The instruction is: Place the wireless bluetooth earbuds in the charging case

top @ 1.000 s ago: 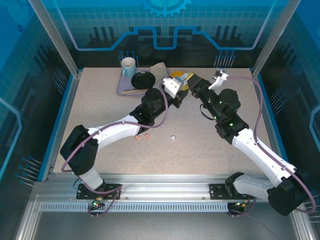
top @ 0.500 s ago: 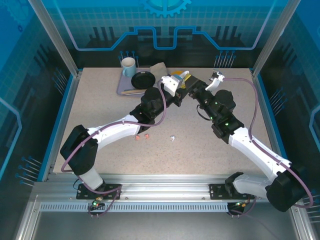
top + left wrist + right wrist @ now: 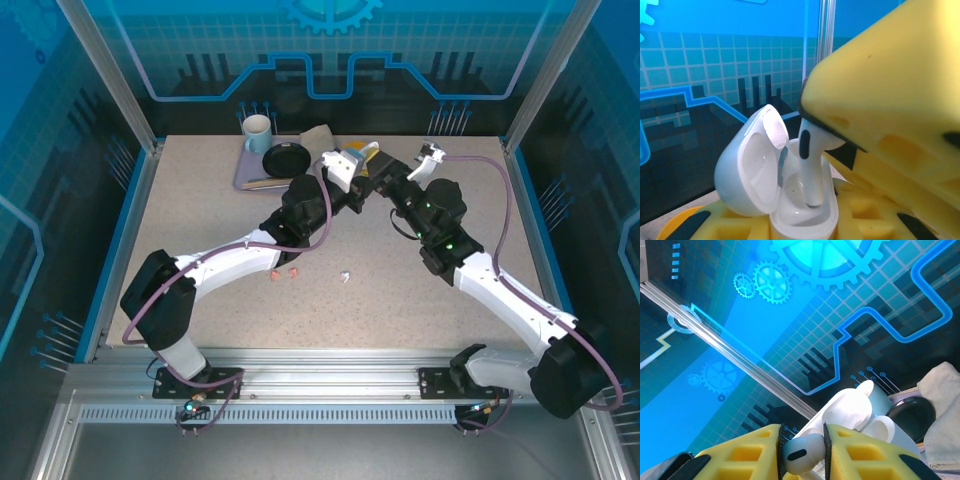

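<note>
White earbud (image 3: pixel 810 165) stem-down in the open charging case (image 3: pixel 752 172)
Left hand (image 3: pixel 802 226) clamps the case, right hand (image 3: pixel 801 451) pinches the earbud's head; two pink earbuds (image 3: pixel 293 270) and a white one (image 3: pixel 344 277) lie on the worktop (image 3: pixel 200 220).

Tabletop (image 3: pixel 200 230) is lit brightly and evenly from above; only faint, soft shadows are cast beneath the arms. In the left wrist view, the near yellow finger pad (image 3: pixel 890 90) is blurred. The white charging case (image 3: pixel 750 170) is rendered sharper, with a mild sheen.
</note>
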Controlling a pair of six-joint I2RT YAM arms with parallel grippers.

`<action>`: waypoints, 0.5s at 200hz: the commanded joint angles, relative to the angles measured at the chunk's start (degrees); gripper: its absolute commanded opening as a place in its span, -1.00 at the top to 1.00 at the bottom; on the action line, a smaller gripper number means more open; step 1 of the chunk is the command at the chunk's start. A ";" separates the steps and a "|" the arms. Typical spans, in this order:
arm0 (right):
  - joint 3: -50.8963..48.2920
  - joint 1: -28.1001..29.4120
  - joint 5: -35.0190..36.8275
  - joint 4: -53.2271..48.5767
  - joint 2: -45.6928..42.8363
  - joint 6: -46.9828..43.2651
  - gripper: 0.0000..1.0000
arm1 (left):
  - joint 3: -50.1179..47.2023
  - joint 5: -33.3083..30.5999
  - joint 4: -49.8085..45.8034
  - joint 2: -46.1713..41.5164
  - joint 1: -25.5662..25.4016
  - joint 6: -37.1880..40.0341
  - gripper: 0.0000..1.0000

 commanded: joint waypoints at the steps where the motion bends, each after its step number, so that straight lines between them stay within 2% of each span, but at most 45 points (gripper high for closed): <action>1: 0.66 1.02 -0.34 2.51 0.89 0.85 0.48 | 1.93 1.34 2.06 -1.03 -0.45 -0.95 1.00; 100: -1.14 1.98 -1.93 2.85 0.49 -2.13 0.50 | 2.15 1.31 1.53 -1.56 -0.50 -0.15 1.00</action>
